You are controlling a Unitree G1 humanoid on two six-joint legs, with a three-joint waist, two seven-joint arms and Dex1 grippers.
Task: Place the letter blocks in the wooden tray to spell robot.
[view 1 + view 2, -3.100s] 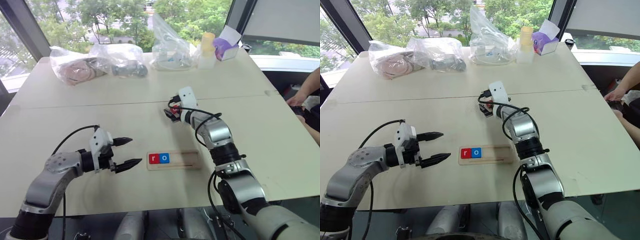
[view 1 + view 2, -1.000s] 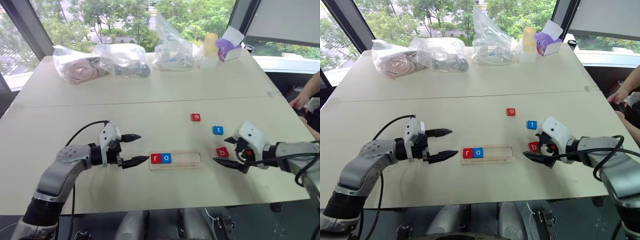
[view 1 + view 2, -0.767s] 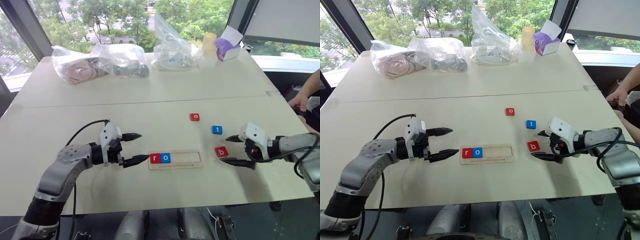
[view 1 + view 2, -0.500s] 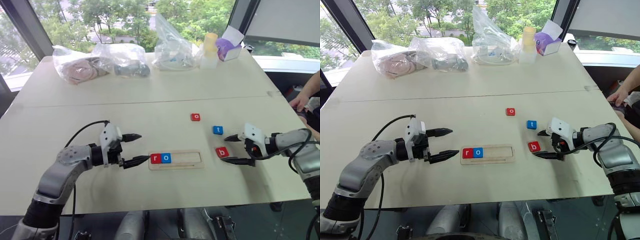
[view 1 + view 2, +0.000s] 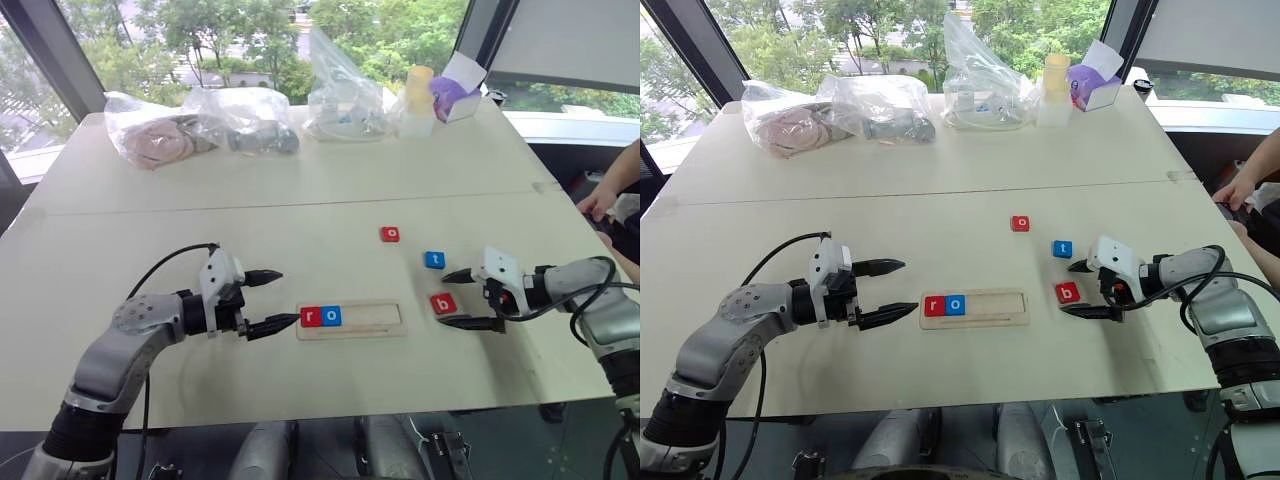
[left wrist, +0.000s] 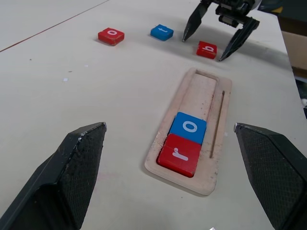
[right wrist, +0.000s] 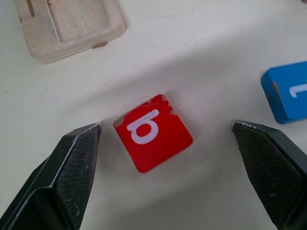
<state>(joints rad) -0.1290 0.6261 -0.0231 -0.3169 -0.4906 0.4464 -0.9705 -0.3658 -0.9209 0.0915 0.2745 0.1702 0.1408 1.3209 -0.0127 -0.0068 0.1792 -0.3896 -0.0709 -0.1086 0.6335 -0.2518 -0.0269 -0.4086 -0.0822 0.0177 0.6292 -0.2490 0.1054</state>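
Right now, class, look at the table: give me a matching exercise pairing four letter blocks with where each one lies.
Things:
1. red r block
2. red b block
3. blue t block
4. loose red o block

Places:
A. between the open fingers of the right hand
B. at the left end of the wooden tray
C. on the table, farthest from the robot
D. on the table, between the other two loose blocks

Pairs: 1-B, 2-A, 3-D, 4-C
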